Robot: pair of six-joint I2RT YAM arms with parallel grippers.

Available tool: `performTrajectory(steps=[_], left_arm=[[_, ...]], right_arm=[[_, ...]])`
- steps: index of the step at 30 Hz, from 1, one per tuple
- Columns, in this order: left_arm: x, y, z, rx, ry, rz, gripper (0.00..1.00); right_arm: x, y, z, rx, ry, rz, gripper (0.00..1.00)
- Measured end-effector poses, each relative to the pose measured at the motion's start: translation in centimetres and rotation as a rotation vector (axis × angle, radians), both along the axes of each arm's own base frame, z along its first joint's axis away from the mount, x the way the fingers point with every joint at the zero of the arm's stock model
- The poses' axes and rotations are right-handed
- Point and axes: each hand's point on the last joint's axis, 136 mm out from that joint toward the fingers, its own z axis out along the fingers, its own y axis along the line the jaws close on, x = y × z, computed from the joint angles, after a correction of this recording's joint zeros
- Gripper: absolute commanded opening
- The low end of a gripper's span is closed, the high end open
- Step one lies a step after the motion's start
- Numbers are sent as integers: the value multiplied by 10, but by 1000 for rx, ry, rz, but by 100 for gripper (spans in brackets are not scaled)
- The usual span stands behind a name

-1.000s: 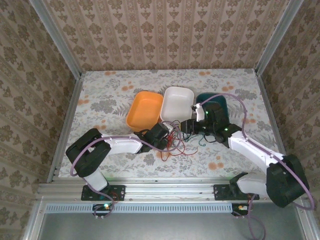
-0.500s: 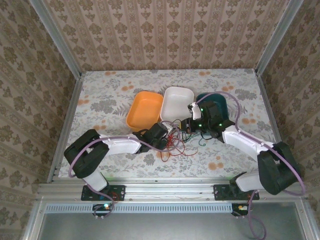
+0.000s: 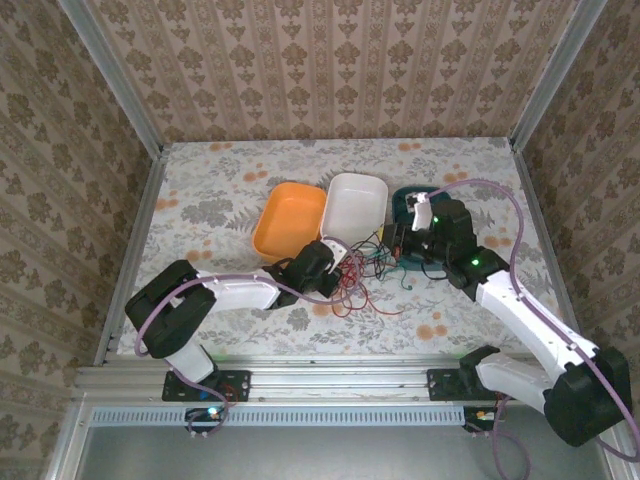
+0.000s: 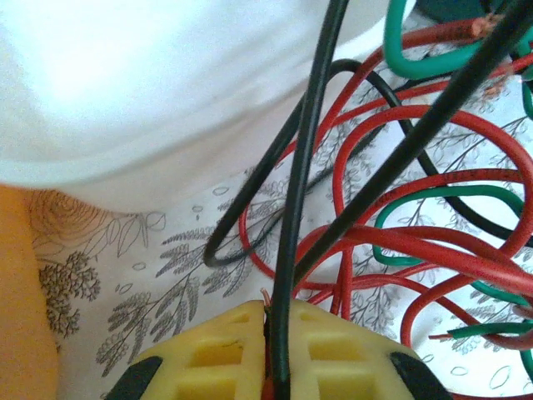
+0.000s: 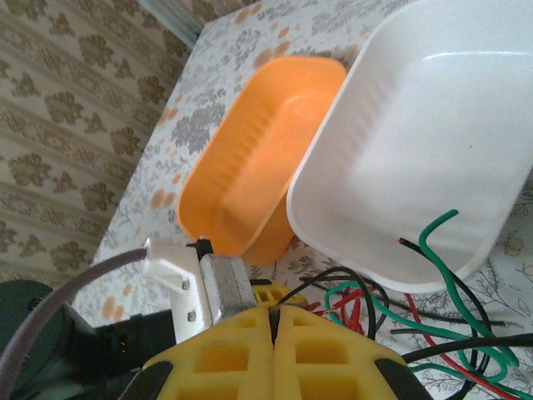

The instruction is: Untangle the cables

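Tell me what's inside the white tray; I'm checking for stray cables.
The white tray looks bare. A green cable and a black cable cross its near rim; whether they dip inside is unclear, and they cover that strip.

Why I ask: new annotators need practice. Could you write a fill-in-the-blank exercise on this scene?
1. The tray between the orange tray and the teal tray is ____.
2. The cable clamped in the left gripper is ____.
3. The right gripper, its fingers pressed together, is ____.
4. The cables on the table are red, black and ____.
Missing words: white; black; shut; green.
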Motion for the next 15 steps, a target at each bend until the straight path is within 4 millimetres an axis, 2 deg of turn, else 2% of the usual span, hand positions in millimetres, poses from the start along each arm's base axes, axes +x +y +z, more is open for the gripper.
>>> performTrajectory(steps=[5, 7, 9, 10, 13, 15], left_arm=[[1, -5, 11, -57, -19, -4, 20], [-4, 4, -1, -22, 11, 8, 25], [-15, 23, -27, 57, 67, 19, 39], [-19, 29, -35, 81, 87, 22, 41], [-20, 31, -37, 82, 96, 34, 42], [-20, 32, -37, 87, 99, 36, 33]], right_arm=[[0, -3, 15, 40, -1, -26, 0], [5, -5, 32, 62, -41, -39, 0], [8, -8, 58, 94, -114, -48, 0], [8, -8, 69, 109, -146, -51, 0], [7, -9, 89, 141, -205, -51, 0], [7, -8, 90, 146, -210, -52, 0]])
